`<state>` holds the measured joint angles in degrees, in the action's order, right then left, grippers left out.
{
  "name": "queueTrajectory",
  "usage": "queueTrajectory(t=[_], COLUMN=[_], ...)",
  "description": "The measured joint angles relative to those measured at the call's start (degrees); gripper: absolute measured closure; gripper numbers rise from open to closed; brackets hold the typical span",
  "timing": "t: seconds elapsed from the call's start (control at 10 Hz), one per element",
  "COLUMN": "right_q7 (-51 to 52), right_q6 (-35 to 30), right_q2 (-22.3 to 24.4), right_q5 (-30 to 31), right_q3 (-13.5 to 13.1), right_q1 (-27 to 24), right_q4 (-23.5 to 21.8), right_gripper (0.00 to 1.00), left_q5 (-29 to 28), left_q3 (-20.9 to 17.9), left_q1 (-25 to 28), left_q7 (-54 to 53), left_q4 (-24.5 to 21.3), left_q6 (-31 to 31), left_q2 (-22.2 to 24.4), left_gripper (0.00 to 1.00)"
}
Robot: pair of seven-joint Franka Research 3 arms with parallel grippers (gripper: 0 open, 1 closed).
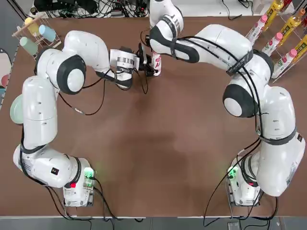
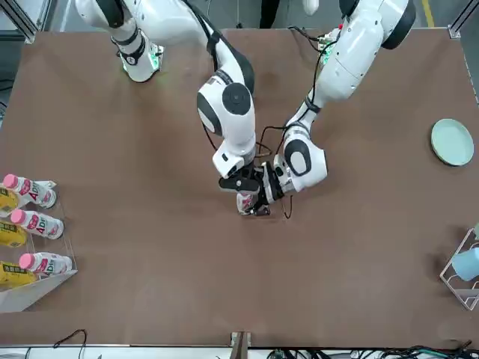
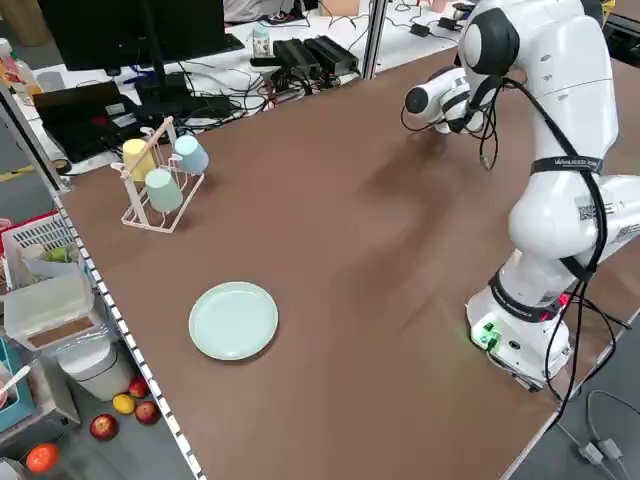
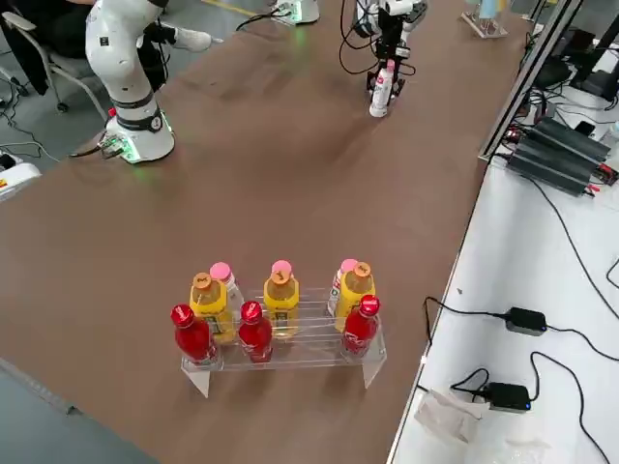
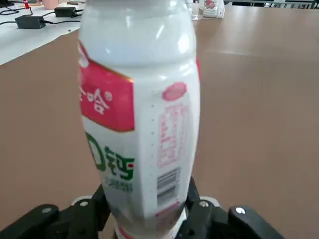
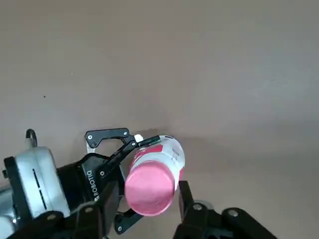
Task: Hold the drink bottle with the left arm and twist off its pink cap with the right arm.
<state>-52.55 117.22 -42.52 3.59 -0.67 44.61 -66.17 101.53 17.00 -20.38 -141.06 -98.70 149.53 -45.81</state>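
Item: drink bottle (image 1: pixel 156 63), upright on desk (image 1: pixel 158 143). Light, thin-walled, probably slick. Left gripper (image 5: pixel 149 219) clamps its lower body; right gripper (image 6: pixel 149 209) straddles pink cap (image 6: pixel 149 187), closure unclear.

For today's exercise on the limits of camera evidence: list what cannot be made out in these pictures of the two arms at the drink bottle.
- Pink cap: hidden under the right arm's wrist in the top view; cut off by the top edge in the left wrist view.
- Right gripper: whether its fingers press the cap is unclear.
- Drink bottle: base cut off by the bottom edge in the left wrist view.
- Bottle label: too small to read in the right side view.
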Motion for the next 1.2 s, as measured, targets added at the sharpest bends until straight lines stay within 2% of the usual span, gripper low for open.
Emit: queueTrajectory(t=[0.2, 0.7, 1.2], right_q7=[0.02, 2.76, 12.13], right_q6=[-0.03, 0.31, 0.7], right_q2=[0.0, -0.03, -0.07], right_q5=[0.11, 0.39, 0.4], right_q3=[-0.07, -0.09, -0.11], right_q1=[0.0, 0.01, 0.01], right_q4=[0.01, 0.01, 0.01], right_gripper=[0.57, 0.57, 0.57], left_q5=[0.12, 0.46, 0.66], left_q3=[0.0, 0.0, -0.03], left_q1=[0.0, 0.0, 0.01], left_q7=[0.0, 0.16, 0.31], left_q4=[0.01, 0.01, 0.03], left_q6=[0.0, 0.0, 0.0], left_q2=[-0.01, -0.01, -0.03], left_gripper=[0.4, 0.4, 0.4])
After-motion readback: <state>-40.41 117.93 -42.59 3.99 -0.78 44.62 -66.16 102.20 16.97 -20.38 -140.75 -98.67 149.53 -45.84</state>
